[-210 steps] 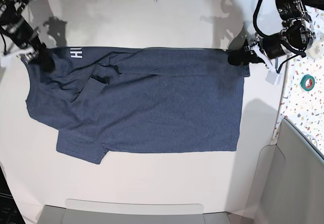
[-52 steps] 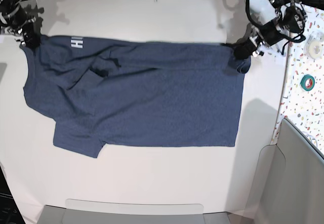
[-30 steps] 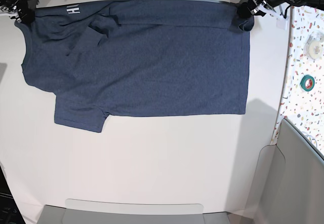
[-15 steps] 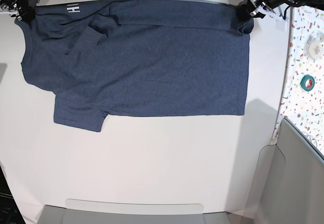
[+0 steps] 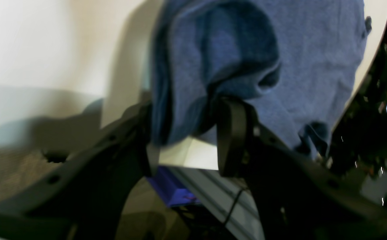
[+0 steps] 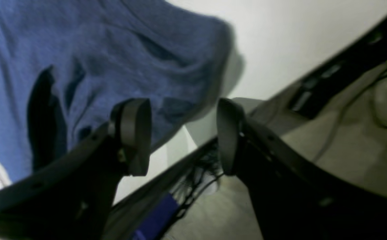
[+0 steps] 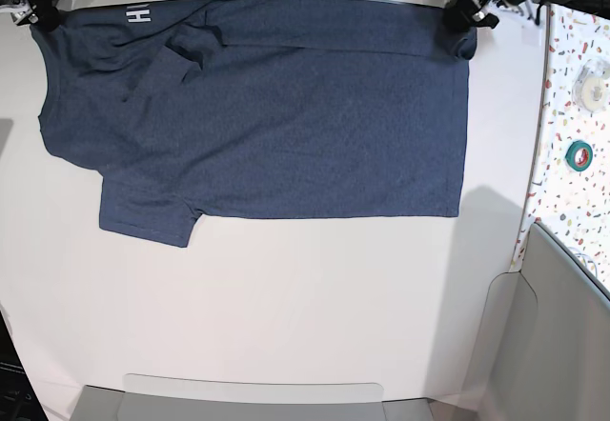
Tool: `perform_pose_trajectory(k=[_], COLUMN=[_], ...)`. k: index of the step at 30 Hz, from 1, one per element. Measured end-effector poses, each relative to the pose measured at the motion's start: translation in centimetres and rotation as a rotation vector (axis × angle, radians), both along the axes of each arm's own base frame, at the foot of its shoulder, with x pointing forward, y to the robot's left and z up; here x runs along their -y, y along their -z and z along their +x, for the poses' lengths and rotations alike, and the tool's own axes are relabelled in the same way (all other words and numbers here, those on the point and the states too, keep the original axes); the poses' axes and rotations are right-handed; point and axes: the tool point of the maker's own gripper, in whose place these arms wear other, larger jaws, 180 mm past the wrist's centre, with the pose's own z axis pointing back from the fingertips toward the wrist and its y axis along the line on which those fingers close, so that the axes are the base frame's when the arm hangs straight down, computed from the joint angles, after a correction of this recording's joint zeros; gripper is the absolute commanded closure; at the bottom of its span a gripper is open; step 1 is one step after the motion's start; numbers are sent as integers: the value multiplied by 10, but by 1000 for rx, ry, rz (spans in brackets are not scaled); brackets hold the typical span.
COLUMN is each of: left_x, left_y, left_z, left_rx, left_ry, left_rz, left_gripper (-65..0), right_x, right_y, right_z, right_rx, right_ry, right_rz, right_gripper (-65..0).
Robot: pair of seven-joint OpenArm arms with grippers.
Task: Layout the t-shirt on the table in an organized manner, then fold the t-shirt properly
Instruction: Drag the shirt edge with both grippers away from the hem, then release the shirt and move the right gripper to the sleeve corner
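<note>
The navy t-shirt lies spread flat along the far side of the white table, collar end at the left with white letters showing and one sleeve pointing toward me. My left gripper is at the shirt's far right corner. In the left wrist view it stands open, a loose fold of the t-shirt bunched between the spread fingers. My right gripper is at the far left corner. Its wrist view shows it open, with the t-shirt edge just beyond the fingertips.
A speckled strip on the right carries a green tape roll and a white roll. A grey bin stands at the front right and a grey tray edge along the front. Cables crowd the table's far edge.
Both grippers have spread their jaws at the shirt's far corners. The shirt, pulled to the table's far side a second ago, has settled flat and hardly shifted since.
</note>
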Motion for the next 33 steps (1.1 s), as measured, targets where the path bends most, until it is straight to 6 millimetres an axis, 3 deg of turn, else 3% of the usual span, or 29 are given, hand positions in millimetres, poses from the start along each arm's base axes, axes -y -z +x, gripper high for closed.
perform_pose_trajectory(k=[5, 9, 13, 15, 18, 21, 25, 30, 33], left_x=[-30, -41, -41, -41, -41, -42, -43, -44, -45], left_y=[-13, -50, -61, -63, -63, -66, -66, -66, -66], left_z=[-7, 9, 15, 16, 21, 28, 27, 29, 29], left_rx=[4, 107, 131, 136, 149, 169, 164, 173, 171], left_ry=[-55, -37, -8, -8, -10, -12, -8, -14, -17], left_rz=[85, 186, 225, 227, 226, 228, 235, 236, 241], left_gripper=[-248, -248, -248, -248, -248, -248, -248, -248, -248], right_x=[9, 27, 24, 25, 42, 39, 37, 19, 4], right_y=[-23, -73, -135, -148, -165, -155, -135, -115, -100], right_z=[-12, -8, 29, 52, 87, 125, 197, 282, 319], right_rx=[-1, 55, 233, 298, 387, 412, 452, 494, 478], right_ry=[3, 5, -52, -87, -42, -46, -57, -76, -94], right_rz=[-82, -260, -422, -434, -487, -440, -306, -92, -15], right_gripper=[-313, -312, -312, -312, -313, -313, -313, -313, -313])
